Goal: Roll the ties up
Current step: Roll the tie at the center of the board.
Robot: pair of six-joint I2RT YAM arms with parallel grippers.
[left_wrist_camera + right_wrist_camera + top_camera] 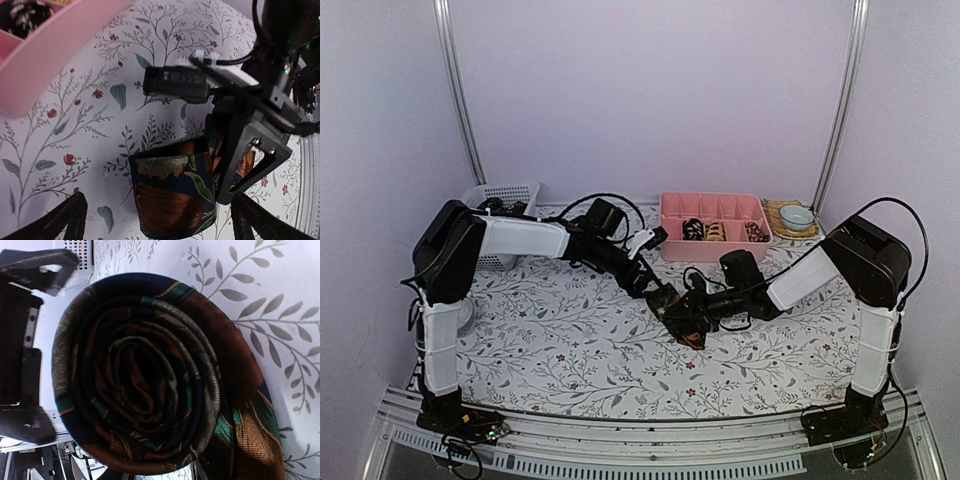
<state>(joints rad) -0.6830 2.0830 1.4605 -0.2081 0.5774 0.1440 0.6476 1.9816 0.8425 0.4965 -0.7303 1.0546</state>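
We're on the rolled tie (150, 375) just in front of the pink tray (710, 252): dark navy layers, rust-brown patches, flashes of green, thin gold lines, and a greyish-olive band round the outside. Beneath it we see the tablecloth (75, 125), white with grey-green leafy sprigs and little red blossoms. Inside the tray we catch a black coil (22, 15) flecked with pale marks. Left of the tray, the basket (510, 190) is white.

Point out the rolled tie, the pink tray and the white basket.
rolled tie (150, 375): right wrist view, centre of the coil.
pink tray (715, 252): top external view, near wall.
white basket (510, 193): top external view, mesh wall.
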